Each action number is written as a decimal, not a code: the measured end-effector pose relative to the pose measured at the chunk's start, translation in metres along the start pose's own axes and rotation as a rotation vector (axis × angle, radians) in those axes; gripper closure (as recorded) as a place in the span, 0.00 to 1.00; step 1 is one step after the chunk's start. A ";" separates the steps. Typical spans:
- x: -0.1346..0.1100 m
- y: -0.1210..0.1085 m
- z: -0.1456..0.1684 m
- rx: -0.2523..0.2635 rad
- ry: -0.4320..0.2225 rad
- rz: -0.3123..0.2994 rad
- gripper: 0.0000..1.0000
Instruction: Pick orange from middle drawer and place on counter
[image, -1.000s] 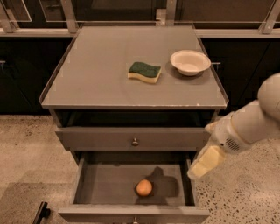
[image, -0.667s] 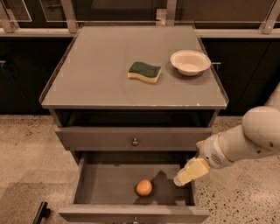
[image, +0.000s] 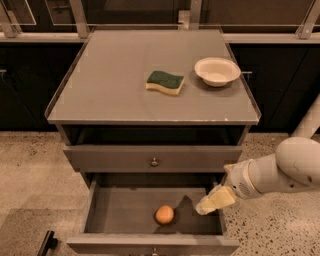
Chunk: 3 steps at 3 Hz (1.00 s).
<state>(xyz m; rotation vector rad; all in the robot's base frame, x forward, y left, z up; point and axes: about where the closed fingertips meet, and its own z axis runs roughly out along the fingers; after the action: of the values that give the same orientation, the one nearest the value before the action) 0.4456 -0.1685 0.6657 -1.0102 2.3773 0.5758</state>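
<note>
The orange (image: 164, 214) lies on the grey floor of the open middle drawer (image: 125, 210), a little right of its centre. My gripper (image: 206, 206) reaches in from the right on a white arm and hangs over the drawer's right part, to the right of the orange and apart from it. It holds nothing that I can see. The grey counter (image: 115, 95) stands above, with its front edge worn.
A green-and-yellow sponge (image: 165, 82) and a white bowl (image: 217, 71) sit on the counter's right half. The upper drawer front with a round knob (image: 154, 161) is closed. Dark cabinets stand behind. A dark object (image: 46, 243) lies on the speckled floor at lower left.
My arm has swung down and to the left, bringing the gripper from beside the cabinet's right edge into the open drawer, closer to the orange. The orange has not moved.
</note>
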 end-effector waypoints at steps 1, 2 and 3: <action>0.040 0.015 0.038 -0.032 -0.044 0.063 0.00; 0.096 0.017 0.123 -0.066 -0.110 0.151 0.00; 0.096 0.017 0.123 -0.066 -0.110 0.151 0.00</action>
<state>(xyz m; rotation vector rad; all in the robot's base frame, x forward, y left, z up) 0.4079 -0.1424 0.5158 -0.8089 2.3629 0.7502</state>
